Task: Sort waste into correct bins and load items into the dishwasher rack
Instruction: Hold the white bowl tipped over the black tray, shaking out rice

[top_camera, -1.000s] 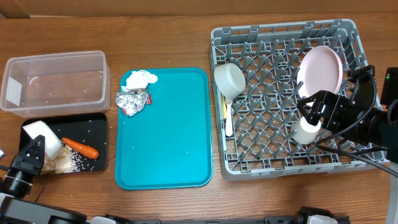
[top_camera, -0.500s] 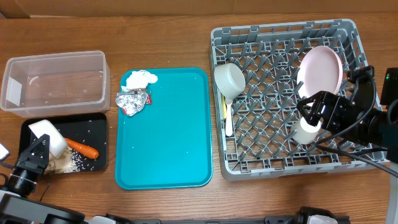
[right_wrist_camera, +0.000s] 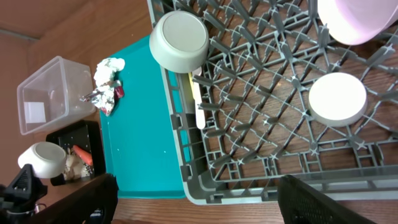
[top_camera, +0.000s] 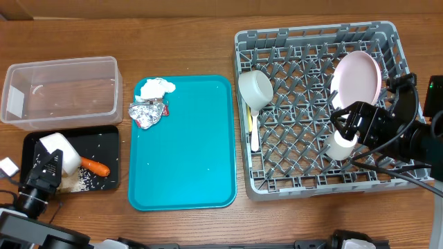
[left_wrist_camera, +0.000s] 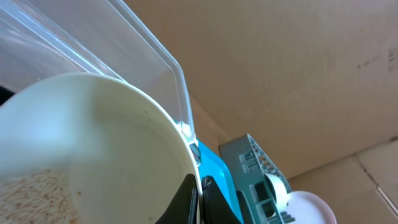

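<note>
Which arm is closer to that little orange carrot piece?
Left. The left end effector grips a bowl right beside the carrot piece; the right end effector is far off, over the rack.

At left we see the tub [top_camera: 69, 97] behind the shallow tray [top_camera: 104, 142]; serving tray [top_camera: 194, 152] centre, dishwasher rack [top_camera: 311, 190] right. Napkin [top_camera: 156, 87] and foil wrapper [top_camera: 147, 113] lie on the serving tray.

Grey rack [top_camera: 315, 104] holds side-tilted cream bowl [top_camera: 255, 88], pink plate [top_camera: 356, 77] on edge, white cup [top_camera: 339, 148], yellow spoon [top_camera: 250, 119]. Second bowl [top_camera: 59, 146] tipped above black tray [top_camera: 107, 149] with scraps [top_camera: 82, 180], carrot [top_camera: 95, 167]. Napkin [top_camera: 156, 87], foil wrapper [top_camera: 147, 113] on teal tray [top_camera: 194, 152]. Clear tub [top_camera: 59, 90] upright.
</note>
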You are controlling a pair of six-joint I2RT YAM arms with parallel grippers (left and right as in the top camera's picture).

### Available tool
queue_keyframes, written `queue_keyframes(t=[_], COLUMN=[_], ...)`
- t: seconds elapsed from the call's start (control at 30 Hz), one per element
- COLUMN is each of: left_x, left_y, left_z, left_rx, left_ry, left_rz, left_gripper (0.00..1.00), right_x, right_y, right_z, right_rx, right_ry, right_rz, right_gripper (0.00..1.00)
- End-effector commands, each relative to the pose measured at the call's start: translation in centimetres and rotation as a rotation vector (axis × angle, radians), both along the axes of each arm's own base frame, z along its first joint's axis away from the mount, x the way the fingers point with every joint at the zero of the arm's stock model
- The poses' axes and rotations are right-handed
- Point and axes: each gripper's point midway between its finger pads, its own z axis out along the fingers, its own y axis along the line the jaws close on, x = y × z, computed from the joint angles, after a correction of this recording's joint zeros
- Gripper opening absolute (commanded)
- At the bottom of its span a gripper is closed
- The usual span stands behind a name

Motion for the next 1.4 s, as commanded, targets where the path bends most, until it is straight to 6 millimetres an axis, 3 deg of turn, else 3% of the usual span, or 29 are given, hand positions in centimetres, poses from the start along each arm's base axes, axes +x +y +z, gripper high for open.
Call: queue_keyframes(t=[0.0, 0.07, 0.13, 0.23, 0.3, 0.4, 0.53, 0.6, 0.8, 0.97, 1.37], left_x=[-0.1, -0.2, -0.1, -0.4, -0.3, -0.2, -0.3, -0.4, -3.1, -5.1, -3.4], left_y=[-0.4, -0.2, -0.1, -0.1, 0.0, -0.1, -0.4, -0.3, 1.9, 3.6, 2.0], left_z=[0.6, 1.1, -0.1, 0.9, 0.0, -1.5, 0.8, 1.0, 1.4, 1.0, 1.0], left_rx=[0.013, -0.039, 0.073, -0.104, 0.044, 0.025, -0.017, -0.094, -0.318, -0.23, -0.071], left_ry=[-0.072, -0.076, -0.048, -0.056, -0.052, 0.036, -0.085, -0.059, -0.004, -0.037, -0.069], left_rz=[-0.017, -0.014, -0.007, -0.005, 0.001, 0.013, -0.016, -0.007, 0.135, 0.224, 0.141], left_gripper=[0.04, 0.04, 0.04, 0.04, 0.04, 0.04, 0.04, 0.04, 0.04, 0.04, 0.04], right_x=[-0.1, -0.1, -0.1, -0.1, -0.1, 0.0, 0.0, 0.0, -0.3, -0.3, -0.3], right_y=[0.1, 0.1, 0.1, 0.1, 0.1, 0.1, 0.1, 0.1, 0.1, 0.1, 0.1], right_z=[0.3, 0.3, 0.3, 0.3, 0.3, 0.3, 0.4, 0.3, 0.2, 0.2, 0.2], right_rx=[0.007, 0.008, 0.008, 0.008, 0.007, 0.007, 0.006, 0.007, 0.009, 0.009, 0.009], right_ry=[-0.007, -0.005, -0.007, -0.006, -0.007, -0.01, -0.013, -0.01, 0.005, 0.003, 0.002], right_rz=[-0.002, -0.001, -0.002, -0.002, -0.002, -0.002, -0.002, -0.001, -0.001, -0.002, -0.001], right_gripper=[0.86, 0.86, 0.86, 0.86, 0.86, 0.86, 0.86, 0.86, 0.86, 0.86, 0.86])
